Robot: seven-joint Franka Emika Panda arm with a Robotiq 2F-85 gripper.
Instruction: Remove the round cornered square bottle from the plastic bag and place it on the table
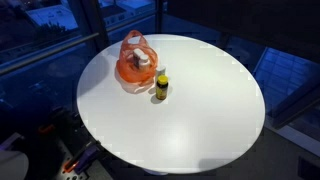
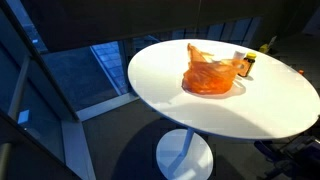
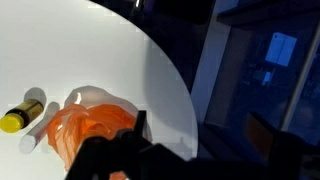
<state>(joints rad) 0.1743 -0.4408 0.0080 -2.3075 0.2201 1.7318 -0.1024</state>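
An orange plastic bag [image 1: 133, 64] lies on the round white table [image 1: 200, 110], and both exterior views show it [image 2: 210, 75]. A bottle with a pale cap [image 1: 143, 60] sits inside the bag; its shape is hard to make out. In the wrist view the bag [image 3: 92, 128] is at the lower left. My gripper [image 3: 200, 138] shows only as a dark silhouette at the bottom of the wrist view. Its fingers are spread wide with nothing between them. It is away from the bag, near the table's edge.
A small dark bottle with a yellow cap [image 1: 161, 87] stands beside the bag, also seen in an exterior view [image 2: 246, 64] and the wrist view [image 3: 21, 113]. The table edge [image 3: 180, 90] drops to a dark floor by glass windows.
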